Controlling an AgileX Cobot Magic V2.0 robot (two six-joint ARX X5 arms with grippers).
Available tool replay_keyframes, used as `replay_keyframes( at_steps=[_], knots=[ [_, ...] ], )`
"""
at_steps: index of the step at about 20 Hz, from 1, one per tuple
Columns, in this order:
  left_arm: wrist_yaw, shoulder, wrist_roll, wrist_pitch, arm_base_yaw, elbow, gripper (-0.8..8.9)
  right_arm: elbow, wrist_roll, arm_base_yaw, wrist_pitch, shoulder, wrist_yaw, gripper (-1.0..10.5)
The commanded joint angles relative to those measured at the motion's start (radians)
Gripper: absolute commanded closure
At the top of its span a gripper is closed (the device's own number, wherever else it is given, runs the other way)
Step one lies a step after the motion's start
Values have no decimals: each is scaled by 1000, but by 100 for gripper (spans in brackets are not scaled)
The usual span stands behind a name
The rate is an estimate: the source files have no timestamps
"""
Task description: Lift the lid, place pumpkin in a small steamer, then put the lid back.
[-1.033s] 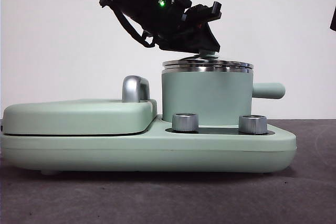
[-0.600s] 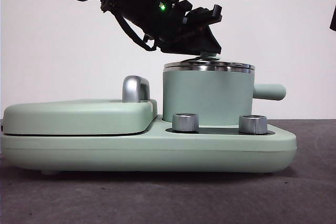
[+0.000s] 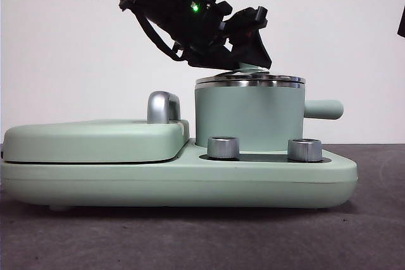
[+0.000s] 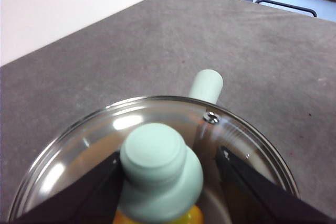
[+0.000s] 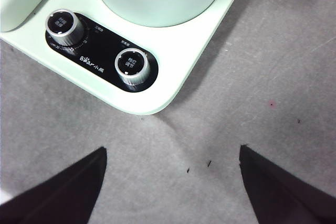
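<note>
i have the left claw (image 4: 168, 182) down over the small steamer (image 3: 249, 117), its two jaws standing on either side of the lid's mint-green knob (image 4: 160, 169); one jaw looks pressed to the knob, the other shows a clear gap, so i read the claw as apart around the knob and not clamped on it. the lid (image 4: 157, 145) sits level on the steamer's steel rim in the front view, covering the pot fully, which is where it belongs at the end of the job. through the glass in the left wrist view i can see a patch of yellow-orange just under the knob, which i take to be the pumpkin (image 4: 186, 217) inside the pot; only that sliver shows. the steamer's stubby side handle (image 3: 323, 109) points away from the arm, so the claw has free room over the knob. the steamer stands on the mint-green cooker base (image 3: 190, 184), behind two steel dials (image 5: 131, 65), with the flat griddle cover (image 3: 95, 140) beside it. the right claw (image 5: 170, 182) hangs over the table (image 5: 273, 66) near the base's corner, jaws wide apart and holding nothing, kept out of the way. i judge the task nearly finished: what remains is drawing the left claw straight up without snagging the knob and shifting the lid.
</note>
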Motion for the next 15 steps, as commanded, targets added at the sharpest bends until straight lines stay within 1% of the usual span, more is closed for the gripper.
replay_keyframes(
  at_steps=[1,4,6,8,10,11,12,15],
  knots=[
    [5,-22,-17,-43,-6,2,523,3,11,5,5,6,4,557],
    [5,-100,-54,-123,1,2,524,3,11,5,5,6,4,557],
    [5,-164,-86,-209,6,2,524,3,11,5,5,6,3,557],
    [5,-229,-136,-305,8,2,525,3,11,5,5,6,-2,557],
    [5,-291,-206,-424,10,2,525,3,11,5,5,6,-4,557],
    [5,-314,-225,-482,10,2,525,3,11,5,5,6,-4,557],
    [5,-342,-237,-562,10,2,525,3,11,5,5,6,-5,557],
    [4,-406,-237,-756,18,-1,525,3,11,5,16,6,-5,556]
  ],
)
